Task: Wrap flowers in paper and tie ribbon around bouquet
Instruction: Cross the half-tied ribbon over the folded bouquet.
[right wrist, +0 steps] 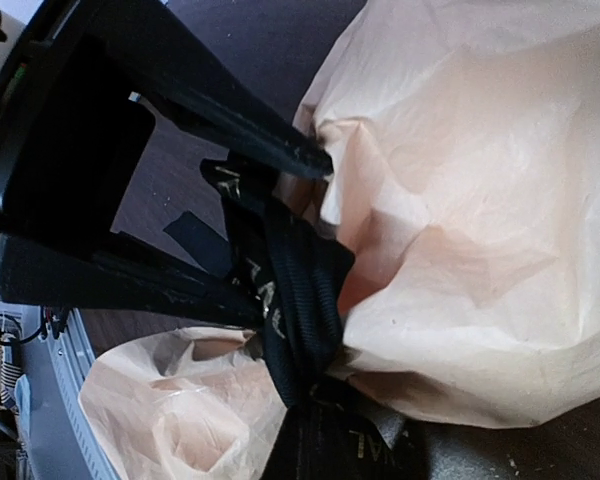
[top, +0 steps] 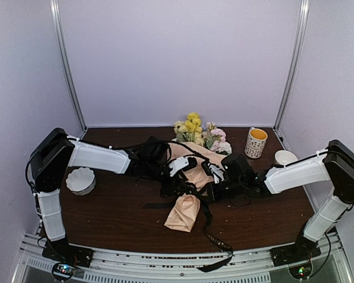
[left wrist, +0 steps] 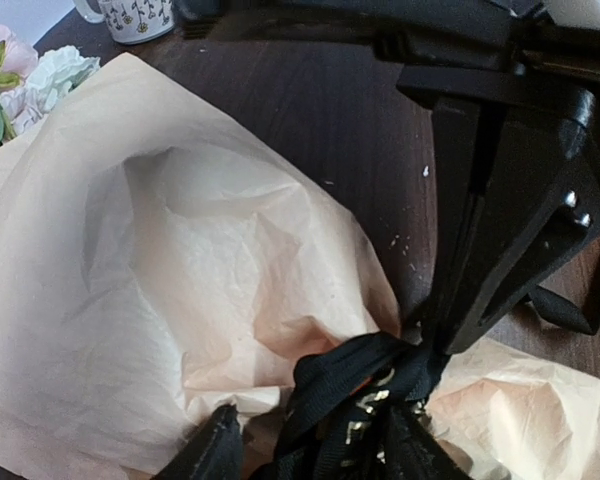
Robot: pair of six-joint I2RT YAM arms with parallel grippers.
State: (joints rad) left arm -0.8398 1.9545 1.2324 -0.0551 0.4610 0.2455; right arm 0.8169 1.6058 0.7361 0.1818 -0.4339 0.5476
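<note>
The bouquet (top: 187, 188) lies along the table's middle. Its flowers (top: 196, 134) point to the far side and its narrow paper (top: 183, 215) end points toward me. Yellow, pink and white blossoms show above the tan-peach paper (left wrist: 180, 250). The black lettered ribbon (left wrist: 350, 385) is bunched round the cone's waist. My left gripper (left wrist: 315, 445) is open, its fingers spread either side of that ribbon bunch. From the opposite side, my right gripper (top: 215, 177) is shut on the ribbon (right wrist: 300, 290). One ribbon tail (top: 215, 244) trails over the near table edge.
A patterned mug (top: 256, 142) with a yellow inside stands at the back right, and a small white bowl (top: 284, 157) sits beside it. A white scalloped bowl (top: 81, 180) rests at the left, under the left arm. Black cables run along both arms.
</note>
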